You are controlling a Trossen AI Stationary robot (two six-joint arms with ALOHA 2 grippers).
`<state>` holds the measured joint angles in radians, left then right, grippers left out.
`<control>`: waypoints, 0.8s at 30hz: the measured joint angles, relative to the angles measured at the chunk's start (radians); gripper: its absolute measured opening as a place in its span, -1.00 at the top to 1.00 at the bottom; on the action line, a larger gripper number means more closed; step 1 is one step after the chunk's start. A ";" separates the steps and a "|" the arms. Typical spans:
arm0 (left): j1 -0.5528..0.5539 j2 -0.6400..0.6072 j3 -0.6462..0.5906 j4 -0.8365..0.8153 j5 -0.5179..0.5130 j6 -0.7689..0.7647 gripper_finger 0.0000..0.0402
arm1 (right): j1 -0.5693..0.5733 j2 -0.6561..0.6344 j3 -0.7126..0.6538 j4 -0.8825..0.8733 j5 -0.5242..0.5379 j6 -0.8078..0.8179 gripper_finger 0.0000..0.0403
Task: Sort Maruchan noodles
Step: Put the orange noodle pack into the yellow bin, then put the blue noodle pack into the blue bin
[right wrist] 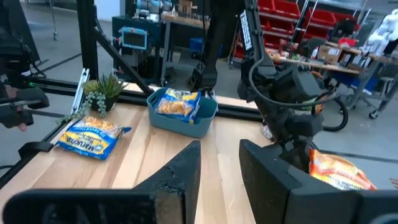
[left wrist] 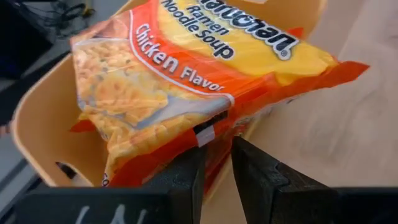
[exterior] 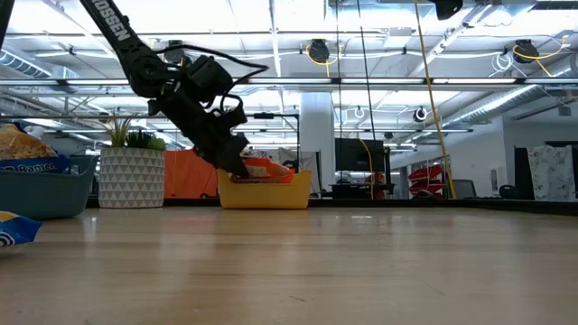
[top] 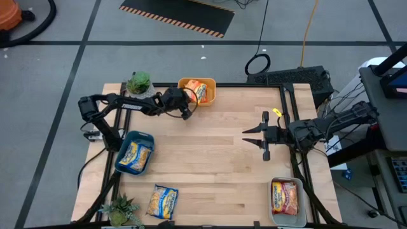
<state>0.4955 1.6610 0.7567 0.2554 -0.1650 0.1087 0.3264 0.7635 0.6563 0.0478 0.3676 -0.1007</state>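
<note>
An orange-and-yellow Maruchan chicken-flavor packet (left wrist: 186, 74) hangs tilted over the yellow bin (top: 213, 84) at the table's far edge. My left gripper (top: 186, 109) is shut on it. A yellow-and-blue packet (top: 162, 200) lies flat on the table near the front edge. Another one sits in the blue bin (top: 147, 138) at the left. A red packet lies in the pale bin (top: 275, 216) at the front right. My right gripper (top: 254, 135) hovers open above the table's right side, level, with nothing between its fingers. My left gripper pinches the packet's orange border (left wrist: 214, 127) between its two fingers, about midway along that side. The fingers (left wrist: 252, 168) slant down toward the bin from the table's left. The packet sticks out beyond the fingertips, tilted, over the bin's opening (left wrist: 37, 124). Whether it rests on the rim does not show.
A potted plant (top: 138, 83) stands left of the yellow bin and another (top: 121, 210) at the front left corner. A dark frame runs along the table's sides. Bare wood lies across the middle of the table.
</note>
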 joint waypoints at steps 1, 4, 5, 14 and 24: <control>0.004 -0.003 0.000 -0.002 0.016 -0.006 0.58 | 0.000 0.000 0.000 0.006 0.000 -0.004 0.48; -0.004 -0.007 0.000 -0.004 0.058 -0.023 0.58 | 0.000 -0.002 0.000 0.018 0.000 -0.015 0.48; -0.011 -0.007 0.000 -0.006 0.072 -0.036 0.58 | 0.000 -0.002 0.000 0.020 0.000 -0.016 0.48; -0.167 -0.007 0.000 -0.118 0.188 -0.174 0.58 | 0.000 -0.002 0.000 -0.001 -0.004 0.075 0.48; -0.456 -0.013 0.000 -0.193 0.190 -0.322 0.58 | 0.002 0.022 0.000 -0.053 -0.006 0.301 0.48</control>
<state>0.0391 1.6479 0.7567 0.0622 0.0246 -0.2134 0.3286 0.7857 0.6563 -0.0056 0.3614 0.1999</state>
